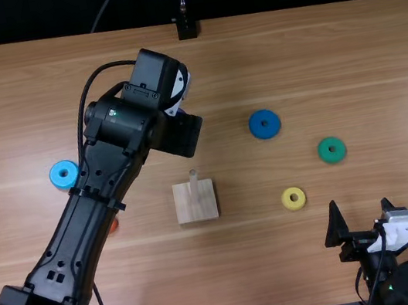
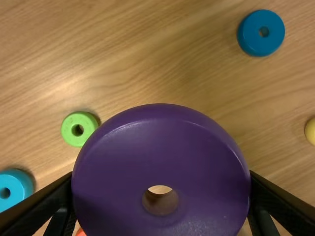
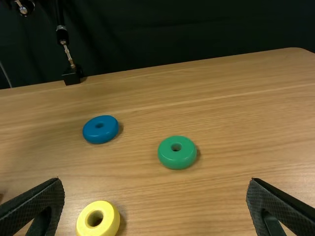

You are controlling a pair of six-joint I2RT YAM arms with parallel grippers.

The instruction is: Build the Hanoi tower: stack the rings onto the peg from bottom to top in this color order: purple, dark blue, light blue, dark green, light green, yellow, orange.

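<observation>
One big purple ring is pinched in the left jaws, and the peg waits lower down, near the middle of the top view.

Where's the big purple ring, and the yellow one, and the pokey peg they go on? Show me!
Purple ring [image 2: 161,152]: left wrist view, on its broad flat face, near the hole.
Yellow ring [image 3: 110,220]: right wrist view, on its body beside the hole.
Peg [image 1: 194,187]: top view, on its shaft.
</observation>
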